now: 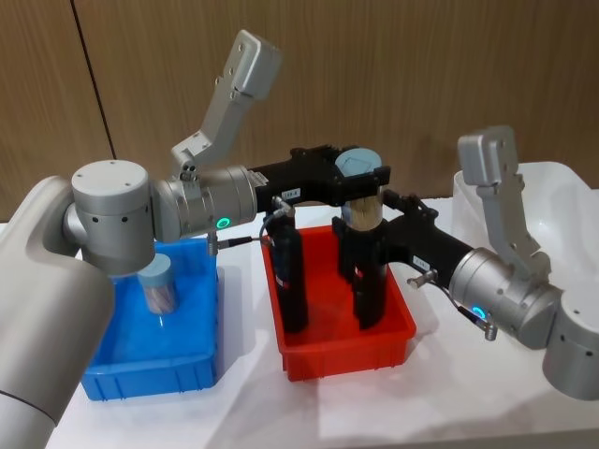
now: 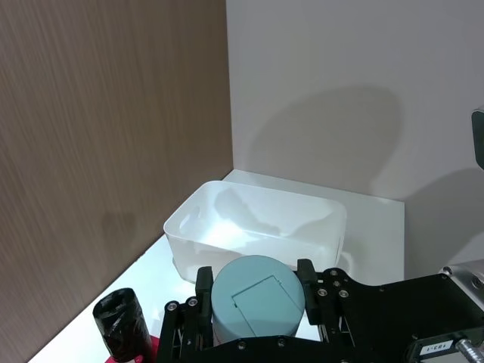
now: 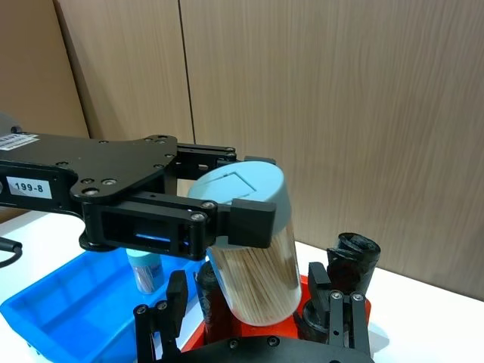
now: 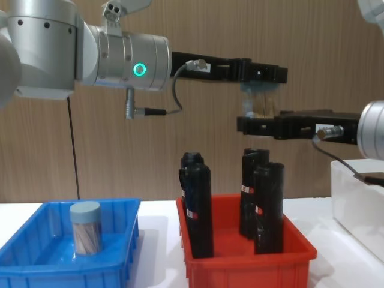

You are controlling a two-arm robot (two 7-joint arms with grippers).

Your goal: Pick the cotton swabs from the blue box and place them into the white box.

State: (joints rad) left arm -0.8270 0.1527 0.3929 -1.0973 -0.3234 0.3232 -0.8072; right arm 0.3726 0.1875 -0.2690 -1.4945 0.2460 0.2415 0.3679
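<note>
Here we see the white box (image 1: 552, 182) at far right, the red bin (image 1: 393, 341) of black rolls (image 1: 292, 271) at centre, and the blue box (image 1: 201, 360) at left. Above the red bin, the left gripper (image 1: 361, 181) pinches a tilted cotton swab cylinder (image 1: 360, 213) at its lid. The right gripper (image 3: 253, 306) has its fingers (image 3: 175, 291) spread around the base. We judge that if the left gripper lets go early, the cylinder drops among the rolls. A second cotton swab cylinder (image 1: 157, 283) stands in the blue box.

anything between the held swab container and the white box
No table item: the left gripper holds the cotton swabs above the black rolls in the red bin. Only the open right gripper, at their lower end, sits toward the white box.
</note>
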